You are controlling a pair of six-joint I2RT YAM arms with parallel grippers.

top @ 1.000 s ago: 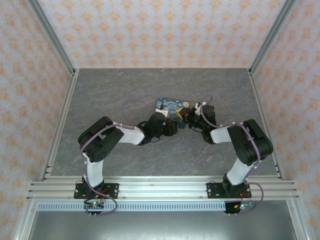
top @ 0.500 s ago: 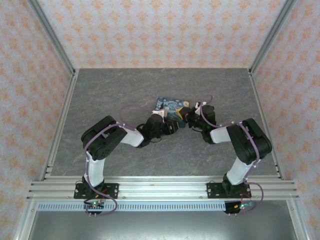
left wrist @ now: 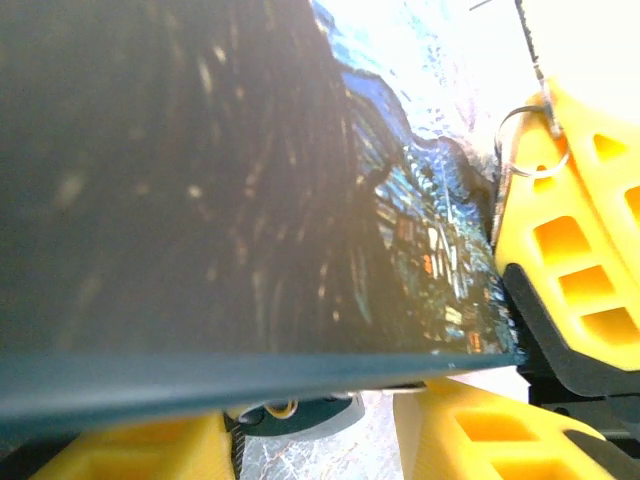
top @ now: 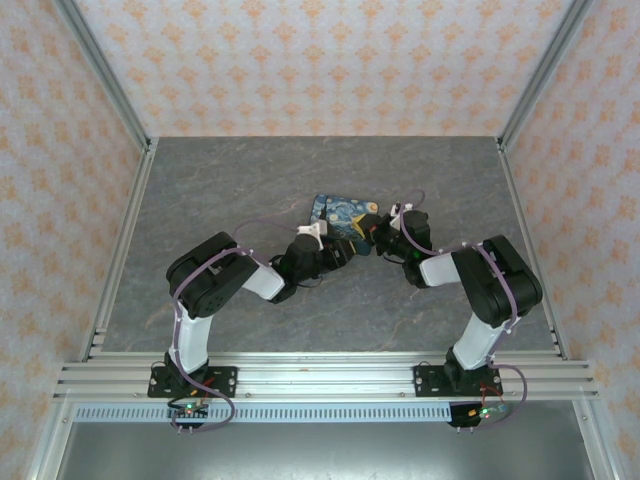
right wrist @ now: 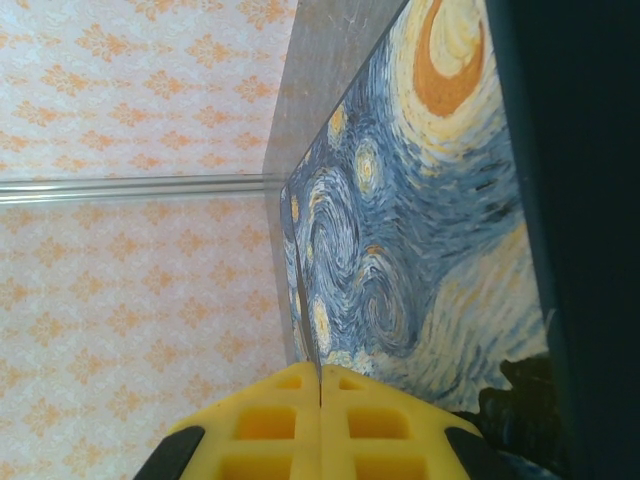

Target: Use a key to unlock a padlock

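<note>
On the grey, marbled table (top: 200,200), the left gripper (top: 338,252), with ribbed yellow fingers, meets the near side of the glossy, swirl-printed box (top: 345,212) at mid-table. Whether it grasps anything I cannot tell. The right gripper (right wrist: 319,388) is clenched on the key (right wrist: 315,358), a pale sliver in the finger seam, hard against the box's right side. A wire ring (left wrist: 530,145) hangs beside it. Since a second ago the left elbow has swung inward.

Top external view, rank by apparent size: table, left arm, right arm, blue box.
1. table
2. left arm and right arm: look about alike, so not ranked
3. blue box, partly covered by the arms
</note>
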